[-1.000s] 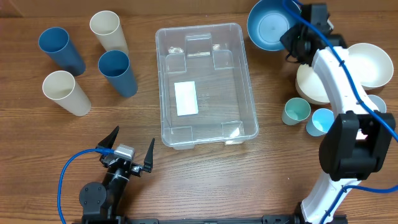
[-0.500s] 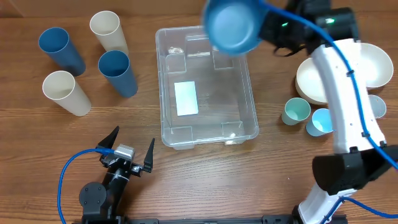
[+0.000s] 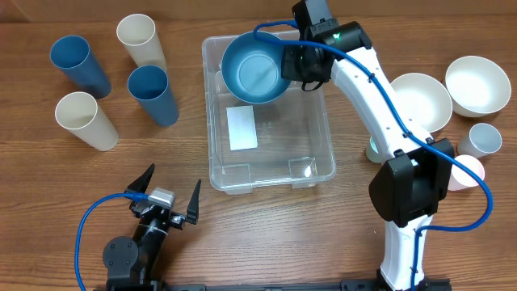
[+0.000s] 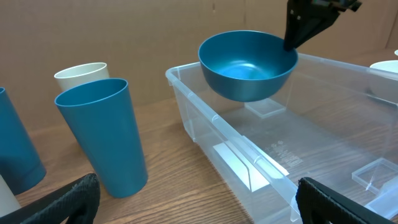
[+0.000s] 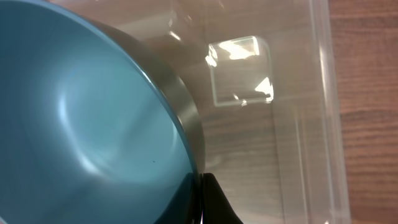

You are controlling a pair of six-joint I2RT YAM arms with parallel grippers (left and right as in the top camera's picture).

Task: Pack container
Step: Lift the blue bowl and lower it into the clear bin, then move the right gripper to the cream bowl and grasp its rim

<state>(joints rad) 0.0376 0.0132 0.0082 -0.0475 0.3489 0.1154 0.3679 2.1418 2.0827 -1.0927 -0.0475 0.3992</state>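
Overhead view: the right gripper (image 3: 292, 65), pinched tight on the rim of the blue bowl (image 3: 253, 71), holds it over the upper part of the container (image 3: 279, 153). The container sits at centre frame with only a flat white card resting on its floor. A second ago the bowl was at upper right, outside the container and near the white bowls (image 3: 420, 101). Half a second ago it was crossing the container's upper right corner. The carry looks finished, so lowering and release are probably what remain for this piece. The left gripper (image 3: 170, 192) sits at lower left where it was, jaws spread wide and holding nothing. Four cups (image 3: 152, 93) stand at upper left, not yet packed.

Left wrist view: the bowl hangs upright at upper centre, its base clear of the container floor. A dark finger (image 4: 305, 25) grips its right rim. A blue cup (image 4: 102, 140) stands at left, outside the container wall.

Right wrist view: the bowl's inside fills the left of the frame. The container's floor and wall show at right, beneath the bowl.
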